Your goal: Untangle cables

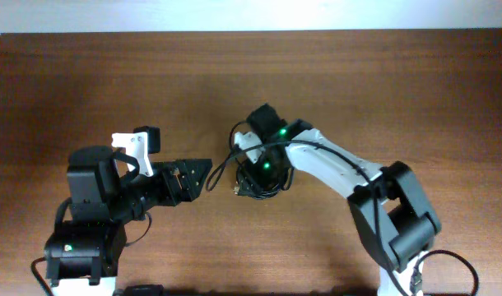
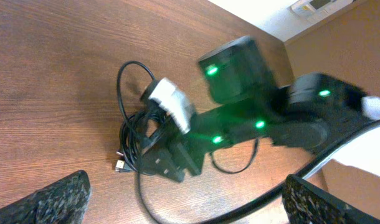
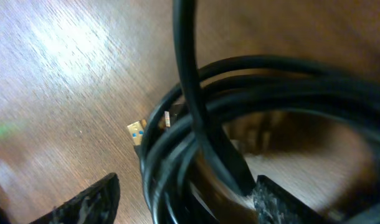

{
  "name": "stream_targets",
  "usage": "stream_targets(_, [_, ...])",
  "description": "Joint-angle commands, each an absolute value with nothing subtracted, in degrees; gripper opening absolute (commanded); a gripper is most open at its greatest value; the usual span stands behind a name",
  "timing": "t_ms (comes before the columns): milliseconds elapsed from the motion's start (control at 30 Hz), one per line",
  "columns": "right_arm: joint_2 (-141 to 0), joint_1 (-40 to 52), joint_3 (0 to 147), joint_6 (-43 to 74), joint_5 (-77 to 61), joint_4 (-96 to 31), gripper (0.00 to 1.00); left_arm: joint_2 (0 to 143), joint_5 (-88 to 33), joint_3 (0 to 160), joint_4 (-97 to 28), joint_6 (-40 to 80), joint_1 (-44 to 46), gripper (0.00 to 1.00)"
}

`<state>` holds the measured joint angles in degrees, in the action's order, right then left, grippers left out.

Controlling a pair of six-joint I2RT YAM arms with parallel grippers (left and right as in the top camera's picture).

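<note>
**Right hand over the coil, left hand open beside it**

Over the brown wood-grain table, the left arm's black hand is held high at the near left and points right. Its two textured fingers are spread wide with nothing between them, and its tip is above and to the left of the cables.

The thin black cables lie near the middle of the table as a small, tight coil of several strands. One looser loop reaches out from it toward the far side. A small gold metal plug sticks out at the coil's left edge and rests on the wood.

The right arm's black hand is directly over the coil, with green lights glowing on its body. In the right wrist view, its fingers stand apart with the bundle between them. Bare table shows between one finger and the strands. A single thicker-looking strand runs down across the coil to the other finger, but I cannot tell whether they touch.

The white-shelled right arm stretches back from the coil to its black base at the near right.
</note>
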<state>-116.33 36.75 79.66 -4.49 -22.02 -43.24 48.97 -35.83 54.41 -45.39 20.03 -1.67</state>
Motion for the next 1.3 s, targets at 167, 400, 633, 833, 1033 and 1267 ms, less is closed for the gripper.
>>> stream_targets(167, [-119.31, 40.49, 80.14, -2.31, -23.86, -42.57, 0.04, 48.86, -36.71, 54.43, -45.06, 20.36, -1.63, 0.99])
stream_targets(400, [-117.99, 40.49, 108.31, 2.13, -30.22, -61.32, 0.10, 48.86, -37.34, 54.43, -49.63, 20.36, -1.63, 0.99])
stream_targets(633, [-116.44, 40.49, 123.17, 2.48, -30.20, -71.11, 0.09, 48.86, -37.06, 54.43, -52.36, 19.66, -1.63, 0.99])
stream_targets(833, [-109.32, 40.42, 124.09, 1.56, -26.96, -71.48, 0.09, 48.86, -31.62, 54.43, -51.13, 25.63, -1.65, 0.96])
stream_targets(1033, [-104.95, 40.45, 124.09, -10.66, -24.58, -78.43, 0.06, 49.28, -28.71, 54.43, -41.58, 40.42, -1.65, 0.84])
stream_targets(1267, [-104.60, 40.45, 124.09, -13.26, -21.56, -79.53, 0.06, 51.70, -39.92, 54.43, -30.20, 46.41, -1.63, 0.94])
